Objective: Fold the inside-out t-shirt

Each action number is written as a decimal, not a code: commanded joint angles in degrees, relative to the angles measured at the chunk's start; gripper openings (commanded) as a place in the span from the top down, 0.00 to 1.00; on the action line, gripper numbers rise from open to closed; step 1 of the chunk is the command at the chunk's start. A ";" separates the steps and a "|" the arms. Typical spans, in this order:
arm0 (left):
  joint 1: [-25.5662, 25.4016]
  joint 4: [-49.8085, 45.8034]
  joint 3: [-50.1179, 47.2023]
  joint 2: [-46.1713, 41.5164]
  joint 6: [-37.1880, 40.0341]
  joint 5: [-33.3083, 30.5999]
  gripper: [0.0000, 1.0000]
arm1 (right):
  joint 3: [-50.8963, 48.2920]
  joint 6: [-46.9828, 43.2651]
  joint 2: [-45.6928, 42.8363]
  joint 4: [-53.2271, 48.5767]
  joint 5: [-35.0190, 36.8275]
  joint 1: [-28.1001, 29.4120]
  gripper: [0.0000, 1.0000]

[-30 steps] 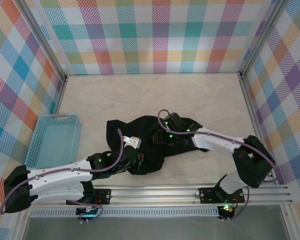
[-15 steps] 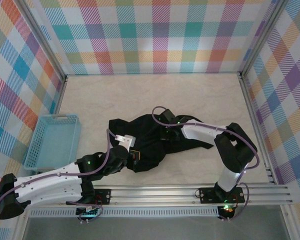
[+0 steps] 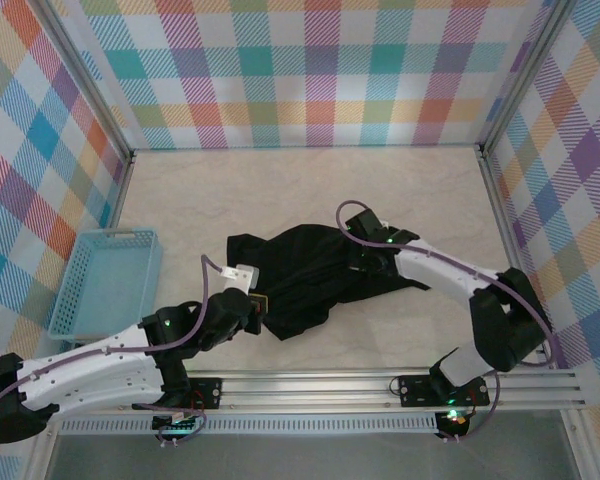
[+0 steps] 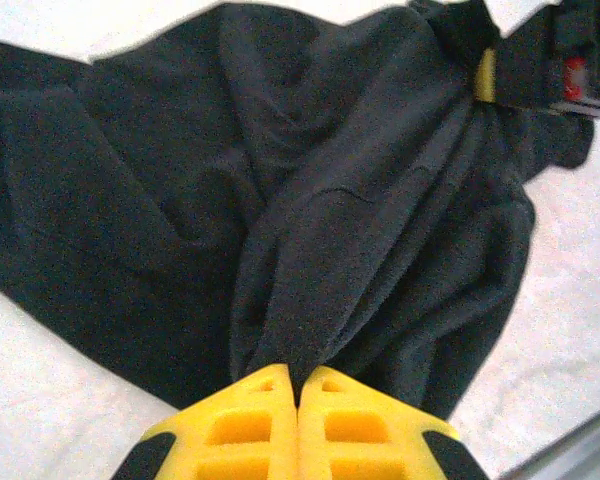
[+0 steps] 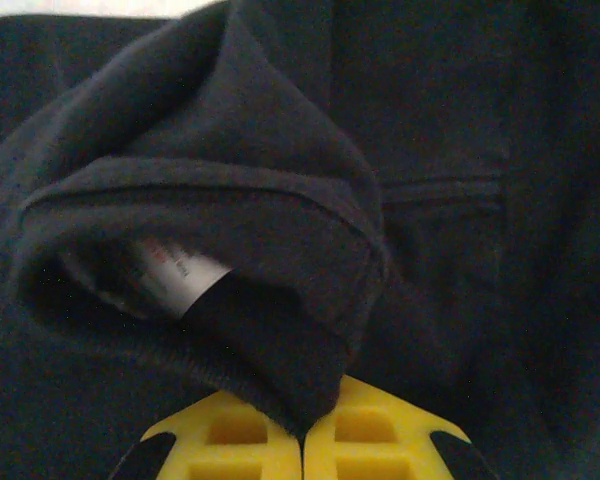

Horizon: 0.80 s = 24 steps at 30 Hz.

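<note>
The right hand (image 5: pixel 302 425) has just pressed shut on a folded hem at the three o'clock side of the t-shirt (image 3: pixel 305 280); the left hand (image 4: pixel 298 375) still pinches its seven o'clock corner. It lies in the middle of the worktop (image 3: pixel 280 190), drawn between them, likely ready for spreading

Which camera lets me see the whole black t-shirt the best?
The top external view: almost the whole t-shirt lies as a crumpled heap on the table. The left wrist view gives a close-up of a fold pinched in the left gripper; the right wrist view, a hem with a white label pinched in the right gripper.
</note>
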 commanded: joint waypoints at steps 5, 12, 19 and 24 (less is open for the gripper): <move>0.92 -24.04 25.46 18.68 3.91 -13.92 1.00 | -0.05 -8.36 -9.56 -3.79 12.30 0.03 1.00; 1.32 -10.34 23.84 13.60 10.24 -10.90 1.00 | 1.91 -7.87 -19.90 -10.92 20.93 0.16 1.00; 1.70 -21.59 25.90 29.07 6.13 -13.31 1.00 | -0.72 -13.15 -22.75 -10.17 16.65 -0.84 1.00; 1.69 -10.77 19.98 28.72 5.03 -2.65 1.00 | -5.21 -9.71 -16.92 -6.45 6.79 -0.84 0.87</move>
